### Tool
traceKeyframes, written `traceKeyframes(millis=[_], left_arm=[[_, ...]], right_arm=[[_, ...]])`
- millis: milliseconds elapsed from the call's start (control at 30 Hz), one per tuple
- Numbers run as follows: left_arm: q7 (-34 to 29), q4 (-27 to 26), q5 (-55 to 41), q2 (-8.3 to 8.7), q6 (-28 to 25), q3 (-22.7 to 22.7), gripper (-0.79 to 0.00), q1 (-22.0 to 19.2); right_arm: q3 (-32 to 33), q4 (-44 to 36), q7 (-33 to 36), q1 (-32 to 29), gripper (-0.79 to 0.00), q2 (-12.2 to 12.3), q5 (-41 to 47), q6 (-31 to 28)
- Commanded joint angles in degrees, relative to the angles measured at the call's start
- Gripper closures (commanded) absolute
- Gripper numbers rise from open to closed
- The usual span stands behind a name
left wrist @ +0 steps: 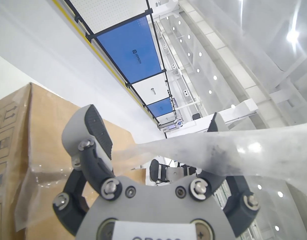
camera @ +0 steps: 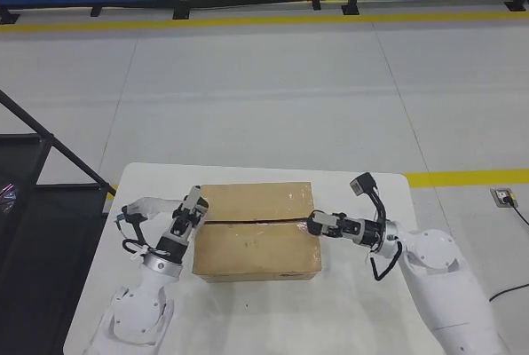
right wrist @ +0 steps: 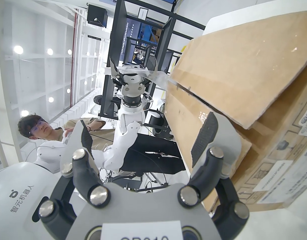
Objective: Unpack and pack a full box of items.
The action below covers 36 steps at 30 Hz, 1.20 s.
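Two grippers are flanking the cardboard box [camera: 257,229], which is sitting mid-frame on the white table [camera: 353,311] in the top view. The left gripper [camera: 193,209], at the box's left end, is gaping wide, with a loose strip of clear tape [left wrist: 193,146] clinging across one fingertip rather than being pinched. The right gripper [camera: 316,222], equally spread and empty, is waiting at the seam's right end. The sticky tape, apparently joined to the box, is likely risking fouling the pads or dragging the box askew.
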Motion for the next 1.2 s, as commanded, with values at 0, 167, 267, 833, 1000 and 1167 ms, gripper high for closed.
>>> traceKeyframes(millis=[0, 167, 267, 833, 1000, 1167], left_arm=[[-0.04, 0.11, 1.35, -0.06, 0.45, 0.66, -0.785, -0.28], [-0.17, 0.91, 3.12, -0.33, 1.09, 2.36, -0.785, -1.22], [-0.76, 1.1, 3.74, -0.45, 1.27, 3.2, -0.785, -1.65], [-1.72, 2.64, 5.31, -1.35, 3.03, 7.17, -0.785, -4.24], [-0.88, 3.92, 6.26, -1.75, 3.63, 8.65, -0.785, -5.56], [-0.14, 5.32, 6.54, -2.22, 4.07, 10.1, -0.785, -6.87]], right_arm=[[0.02, -0.28, 0.07, -0.12, -0.785, 0.13, -0.16, 0.36], [-0.08, -1.01, 0.02, -0.42, -0.785, 0.47, -0.54, 1.07], [-0.19, -1.18, -0.08, -0.5, -0.785, 0.63, -0.45, 1.37], [-0.86, -1.09, -0.65, -0.99, -0.785, 1.44, 0.25, 1.26], [-0.8, -1.05, -0.73, -1.44, -0.785, 1.69, 0.64, 0.95], [-0.64, -0.96, -0.76, -1.8, -0.785, 1.97, 0.99, 0.61]])
